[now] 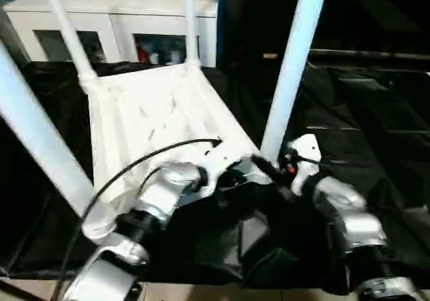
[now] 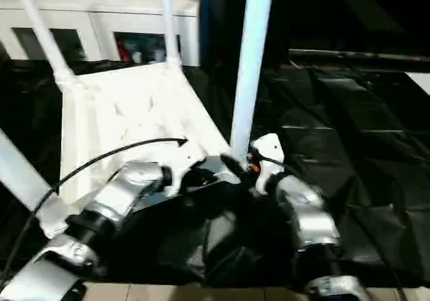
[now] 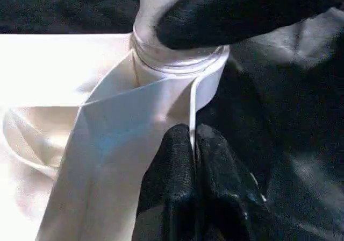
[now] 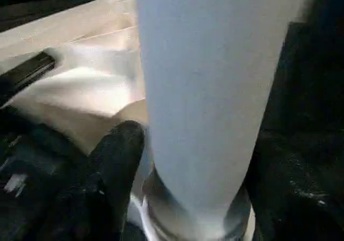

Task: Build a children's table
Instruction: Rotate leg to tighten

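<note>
- Nearest you, your left pincer (image 3: 192, 137) is shut on a thin rib of the children's table (image 1: 154, 106), just beside the socket at its near right corner.
- Your right pincer (image 1: 272, 168) sits at the base of the near right leg (image 1: 292, 66), just above the socket collar; whether it clamps the tube or stands loose around it cannot be told.
- The children's table lies upside down toward the left of the black-draped tabletop (image 1: 363, 113), ribbed underside up, the other three legs rising from its corners: the near left leg (image 1: 33, 133) and two far legs (image 1: 67, 29).
- Beyond the far edge stands a white cabinet (image 1: 114, 19).
- Judged from this, you are on the last leg, seating it. The next move calls for checking it is home, then releasing both pincers before turning the piece upright.
</note>
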`<state>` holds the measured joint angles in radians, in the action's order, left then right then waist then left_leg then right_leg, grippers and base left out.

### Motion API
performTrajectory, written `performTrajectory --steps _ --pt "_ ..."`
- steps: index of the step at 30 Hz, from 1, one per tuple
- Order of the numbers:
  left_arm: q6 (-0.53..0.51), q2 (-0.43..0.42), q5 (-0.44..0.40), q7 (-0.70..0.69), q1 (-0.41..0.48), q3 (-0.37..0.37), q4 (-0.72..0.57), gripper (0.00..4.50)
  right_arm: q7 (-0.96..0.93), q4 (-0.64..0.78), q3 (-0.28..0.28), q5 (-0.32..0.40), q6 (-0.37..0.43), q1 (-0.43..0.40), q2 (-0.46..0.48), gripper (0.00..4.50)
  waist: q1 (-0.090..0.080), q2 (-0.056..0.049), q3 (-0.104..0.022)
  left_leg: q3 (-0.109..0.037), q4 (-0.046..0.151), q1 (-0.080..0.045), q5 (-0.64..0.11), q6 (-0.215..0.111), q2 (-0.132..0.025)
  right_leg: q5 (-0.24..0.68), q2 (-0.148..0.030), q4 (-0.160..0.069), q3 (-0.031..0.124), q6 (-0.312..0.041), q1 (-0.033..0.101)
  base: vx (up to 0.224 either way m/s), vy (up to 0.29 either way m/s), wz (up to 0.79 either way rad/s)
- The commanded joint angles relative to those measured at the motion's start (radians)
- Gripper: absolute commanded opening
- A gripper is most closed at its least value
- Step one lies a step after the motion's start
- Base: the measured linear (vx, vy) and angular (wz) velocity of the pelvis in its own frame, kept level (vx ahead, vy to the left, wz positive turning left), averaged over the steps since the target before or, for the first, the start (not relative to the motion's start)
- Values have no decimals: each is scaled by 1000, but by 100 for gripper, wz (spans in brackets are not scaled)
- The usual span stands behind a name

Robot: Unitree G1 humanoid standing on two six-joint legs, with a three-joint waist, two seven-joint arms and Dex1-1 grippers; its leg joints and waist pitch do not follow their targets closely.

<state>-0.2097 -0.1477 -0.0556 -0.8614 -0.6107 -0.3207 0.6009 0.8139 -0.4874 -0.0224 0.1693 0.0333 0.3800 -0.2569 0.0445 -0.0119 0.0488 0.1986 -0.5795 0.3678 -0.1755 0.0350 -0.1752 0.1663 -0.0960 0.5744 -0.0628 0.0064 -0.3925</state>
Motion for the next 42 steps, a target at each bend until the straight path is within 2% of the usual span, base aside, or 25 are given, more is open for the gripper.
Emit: performTrajectory --steps 1,3,7,8,11,12,15,17,20,21,22,23,26,27,31,34,38,40,41,42 --pt "23 -14 32 -38 19 14 -12 0 156 1 -99 18 0 -9 1 314 6 24 -54 -29 72 -8 -328 -57 -51 468 -63 -88 36 -160 27 0 0 0" --pt "23 -44 54 -125 38 -3 -48 0 216 -8 -96 28 -7 4 -27 314 7 24 -55 -28 70 -7 -317 -62 -52 464 -64 -85 37 -168 28 0 0 0" --pt "-37 -103 107 -282 79 -37 -141 0 303 45 -103 47 7 -11 -77 314 10 20 -59 -28 72 -3 -264 -65 -56 384 -60 -70 37 -199 34 0 0 0" --pt "-54 -123 117 -321 88 -45 -162 0 337 68 -119 41 -21 -25 -100 314 12 18 -59 -25 72 -10 -262 -65 -59 358 -57 -69 38 -210 28 0 0 0" --pt "-68 -149 122 -361 95 -47 -177 0 418 99 -146 44 -18 -47 -140 314 21 14 -62 -20 68 -15 -233 -76 -61 263 -52 -57 40 -242 28 0 0 0" --pt "-70 -155 123 -367 95 -45 -179 0 435 101 -152 43 -20 -47 -148 314 25 14 -65 -19 67 -14 -208 -81 -62 215 -51 -50 39 -255 31 0 0 0" --pt "-72 -172 128 -384 93 -36 -181 0 462 109 -161 41 -11 -49 -158 314 29 15 -66 -17 63 -9 -180 -96 -60 161 -52 -43 39 -274 35 0 0 0" --pt "-78 -178 131 -389 93 -33 -188 0 468 114 -161 45 -2 -50 -158 314 33 16 -63 -16 63 -10 -197 -94 -60 197 -54 -48 39 -269 34 0 0 0" --pt "-93 -184 135 -396 96 -34 -204 0 470 88 -166 49 -3 -35 -148 288 35 16 -62 -18 66 -11 -228 -70 -60 269 -58 -54 40 -248 34 0 0 0" --pt "-95 -186 135 -399 96 -33 -206 0 469 67 -168 45 -10 -23 -139 288 35 10 -62 -20 67 -13 -237 -61 -60 283 -58 -55 40 -245 33 0 0 0" --pt "-96 -187 135 -402 97 -33 -207 0 468 53 -170 42 -15 -15 -134 288 33 12 -61 -19 68 -12 -241 -58 -60 285 -56 -57 40 -242 33 0 0 0" --pt "-98 -188 135 -406 97 -33 -208 0 467 22 -171 36 -25 -2 -125 261 32 14 -61 -20 70 -11 -244 -54 -60 286 -55 -57 39 -240 34 0 0 0" --pt "-105 -188 135 -411 99 -35 -214 0 458 -147 -173 1 -97 59 -83 250 21 12 -64 -21 66 -11 -254 -44 -59 271 -58 -53 38 -261 31 0 0 0" --pt "-108 -189 135 -413 99 -36 -217 0 454 -204 -173 -11 -123 77 -71 244 15 12 -61 -22 68 -7 -260 -43 -57 272 -56 -53 37 -263 35 0 0 0" --pt "-109 -188 134 -407 102 -37 -219 0 439 -326 -168 -30 -182 103 -56 235 2 12 -57 -24 72 -13 -319 -30 -58 338 -56 -62 37 -251 32 0 0 0" --pt "-103 -181 127 -386 102 -34 -213 0 420 -387 -159 -34 -217 109 -46 228 -9 12 -53 -30 75 -16 -378 -14 -58 423 -57 -70 35 -231 30 0 0 0" --pt "-78 -144 100 -284 81 -5 -164 0 395 -495 -129 -37 -284 131 -34 220 -17 10 -46 -36 75 -25 -471 6 -58 518 -56 -82 31 -211 18 0 0 0" --pt "-73 -133 94 -253 72 4 -147 0 370 -506 -121 -37 -282 132 -32 217 -22 11 -44 -42 75 -29 -514 16 -58 567 -57 -88 27 -190 17 0 0 0" --pt "-61 -101 75 -160 46 26 -101 0 294 -544 -107 -42 -292 136 -23 215 -26 11 -41 -44 76 -30 -538 21 -56 603 -55 -93 24 -170 13 0 0 0" --pt "-56 -84 67 -111 33 38 -78 0 241 -574 -103 -49 -297 137 -13 214 -28 10 -39 -47 71 -42 -578 31 -53 662 -55 -104 15 -142 4 0 0 0"
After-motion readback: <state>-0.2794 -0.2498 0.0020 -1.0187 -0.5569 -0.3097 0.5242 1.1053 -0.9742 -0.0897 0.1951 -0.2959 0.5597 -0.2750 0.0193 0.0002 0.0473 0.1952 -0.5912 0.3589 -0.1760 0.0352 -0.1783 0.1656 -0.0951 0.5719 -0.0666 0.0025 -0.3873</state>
